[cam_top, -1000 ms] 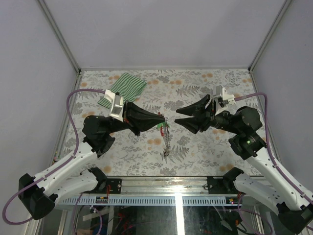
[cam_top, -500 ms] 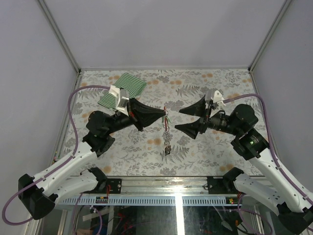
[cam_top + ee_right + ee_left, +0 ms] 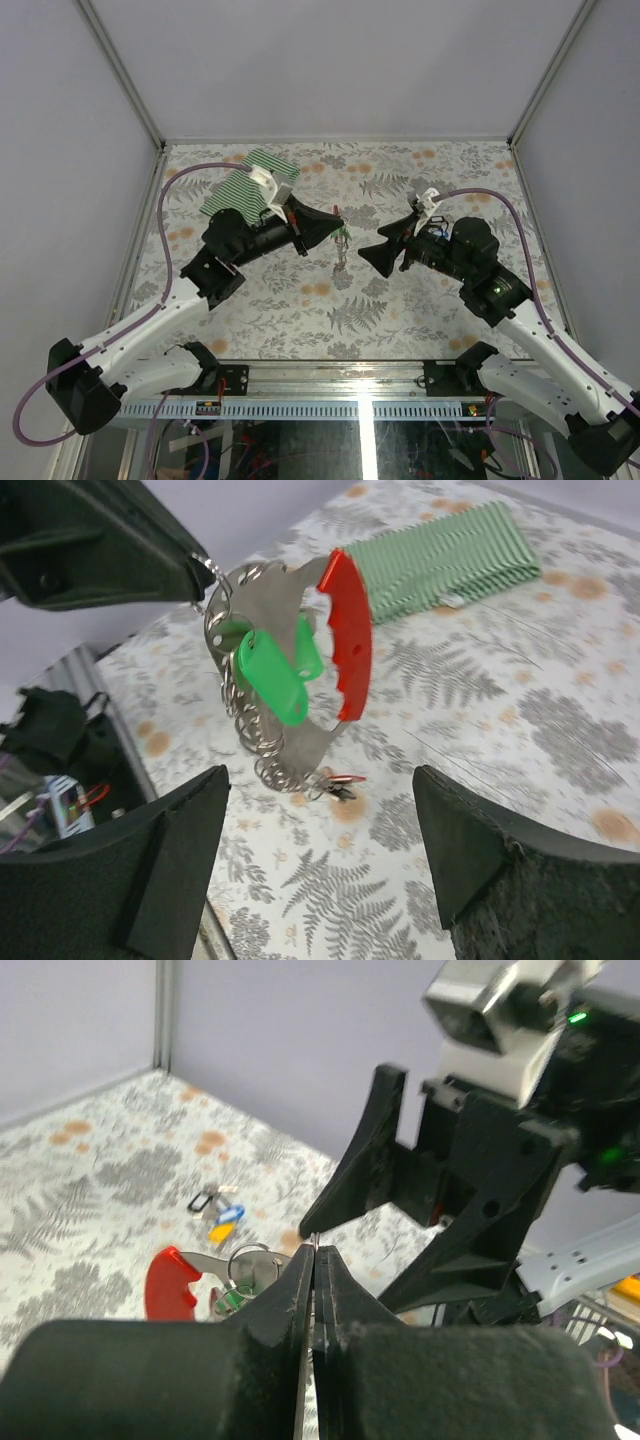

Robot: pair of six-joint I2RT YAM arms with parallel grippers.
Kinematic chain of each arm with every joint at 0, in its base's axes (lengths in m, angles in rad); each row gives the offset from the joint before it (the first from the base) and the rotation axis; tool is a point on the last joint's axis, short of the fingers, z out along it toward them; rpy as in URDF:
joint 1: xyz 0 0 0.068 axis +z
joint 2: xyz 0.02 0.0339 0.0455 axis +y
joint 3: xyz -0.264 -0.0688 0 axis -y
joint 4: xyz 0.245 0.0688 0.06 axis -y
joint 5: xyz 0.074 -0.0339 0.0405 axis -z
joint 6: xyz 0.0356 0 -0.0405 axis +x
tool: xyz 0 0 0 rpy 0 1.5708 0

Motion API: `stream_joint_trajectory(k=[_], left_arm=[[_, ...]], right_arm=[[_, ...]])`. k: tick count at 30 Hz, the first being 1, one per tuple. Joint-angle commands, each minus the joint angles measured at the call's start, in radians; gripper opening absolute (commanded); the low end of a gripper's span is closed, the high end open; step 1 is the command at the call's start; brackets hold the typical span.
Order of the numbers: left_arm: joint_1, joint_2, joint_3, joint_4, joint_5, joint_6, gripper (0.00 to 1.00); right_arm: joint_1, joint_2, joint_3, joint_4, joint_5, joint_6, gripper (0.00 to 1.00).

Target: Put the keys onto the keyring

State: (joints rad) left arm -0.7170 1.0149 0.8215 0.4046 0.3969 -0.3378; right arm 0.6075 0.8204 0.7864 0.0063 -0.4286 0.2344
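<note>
My left gripper (image 3: 337, 214) is shut on a thin wire ring at the top of the keyring (image 3: 348, 630), a red curved piece on a silvery plate with a chain of rings (image 3: 252, 742). The bundle hangs free above the table (image 3: 300, 300). A key with a green tag (image 3: 274, 673) hangs among the rings, and a small red-tipped piece (image 3: 338, 780) dangles at the chain's end. My right gripper (image 3: 387, 243) stands open just right of the bundle, touching nothing. In the left wrist view the pinched ring (image 3: 316, 1244) shows at the shut fingertips.
A green-and-white striped cloth (image 3: 250, 182) lies at the back left, behind the left arm. Small loose items with blue and yellow tags beside a black clip (image 3: 218, 1210) lie on the table beyond the bundle. Grey walls close in three sides.
The left gripper has carried the bundle down and back. The right gripper has opened wider and swung round to face the bundle.
</note>
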Motion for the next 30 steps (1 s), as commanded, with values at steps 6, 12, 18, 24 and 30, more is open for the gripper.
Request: stream_joint_trajectory(k=[6,12,18,24,30], left_arm=[[0.005,0.045,0.04,-0.244,-0.104,0.147,0.0],[0.005,0.064,0.037,-0.395,-0.16,0.196,0.0],[-0.013,0.221,0.021,-0.389,-0.146,0.228,0.0],[-0.076,0.387,0.065,-0.354,-0.205,0.264,0.0],[-0.144,0.564,0.154,-0.297,-0.212,0.261,0.0]], right_arm=[[-0.002,-0.136,0.045,-0.151,0.401,-0.04,0.81],[-0.002,-0.153,0.059,-0.188,0.423,-0.044,0.81],[-0.002,-0.155,0.06,-0.193,0.426,-0.036,0.81],[-0.002,-0.171,0.053,-0.201,0.425,-0.022,0.81],[-0.003,-0.19,0.039,-0.223,0.464,-0.014,0.81]])
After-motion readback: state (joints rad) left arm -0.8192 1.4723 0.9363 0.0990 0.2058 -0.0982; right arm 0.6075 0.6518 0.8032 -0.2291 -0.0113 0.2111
